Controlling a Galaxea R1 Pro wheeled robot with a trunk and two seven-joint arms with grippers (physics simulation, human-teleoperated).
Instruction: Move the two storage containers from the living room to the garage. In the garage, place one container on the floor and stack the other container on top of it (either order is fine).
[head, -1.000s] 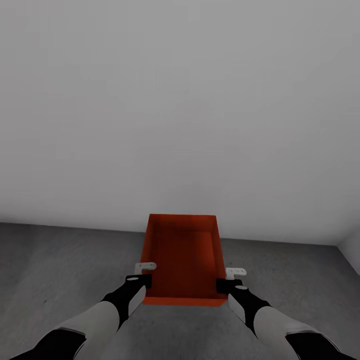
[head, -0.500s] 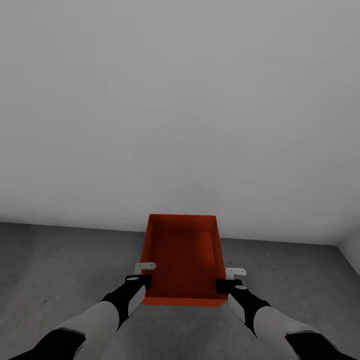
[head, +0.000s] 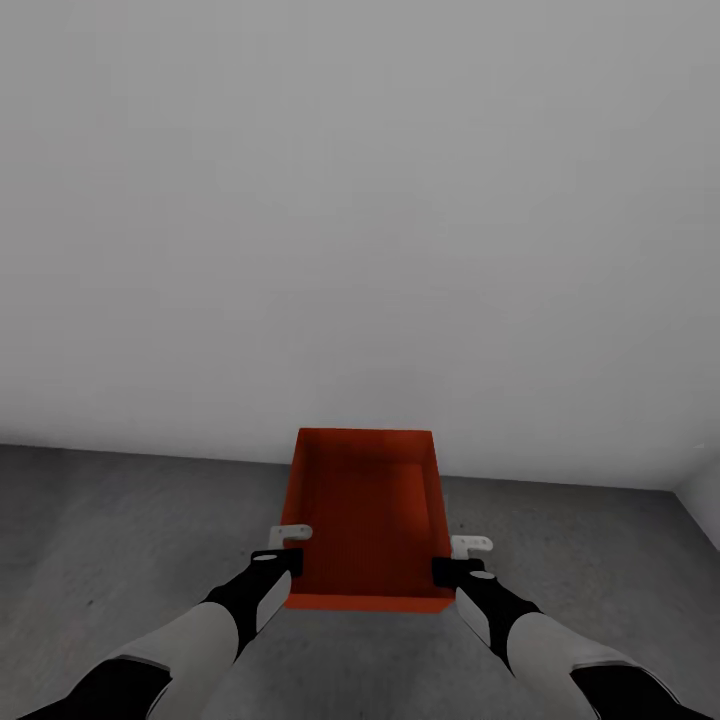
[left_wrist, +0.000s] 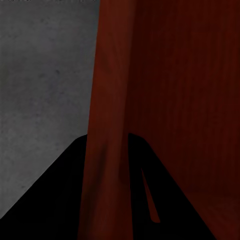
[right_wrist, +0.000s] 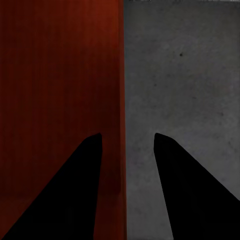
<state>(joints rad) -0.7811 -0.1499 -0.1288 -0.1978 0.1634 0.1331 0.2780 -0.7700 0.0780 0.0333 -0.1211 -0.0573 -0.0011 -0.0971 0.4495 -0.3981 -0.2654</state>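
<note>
An orange-red storage container (head: 366, 515) sits low in the centre of the head view, an open-top rectangular bin with thin, plain walls and a darker, shadowed inside. Its long sides run away from the robot toward the pale grey wall (head: 360, 220) that takes up the upper two thirds of the frame. Under and around it lies the dark grey, speckled concrete floor (head: 120, 530); whether the bin rests on it or is held just above it cannot be told.

The left claw (head: 283, 548) is at the bin's left wall near the near corner, and the right claw (head: 458, 556) is at the right wall opposite. In the left wrist view, the thin red wall (left_wrist: 107, 120) runs straight between the two dark fingers (left_wrist: 55, 200), which lie against it on either side, so the left claw is pinching that wall. In the right wrist view, one finger (right_wrist: 65, 195) lies over the red inside of the bin and the other over the floor (right_wrist: 185, 75), with the wall edge (right_wrist: 121, 100) in the gap between them; the fingers are spread a little apart from the wall, not pressed on it.

Against the frames from half a second and one second ago, nothing differs: the bin, both arms and the camera are in the same places.
</note>
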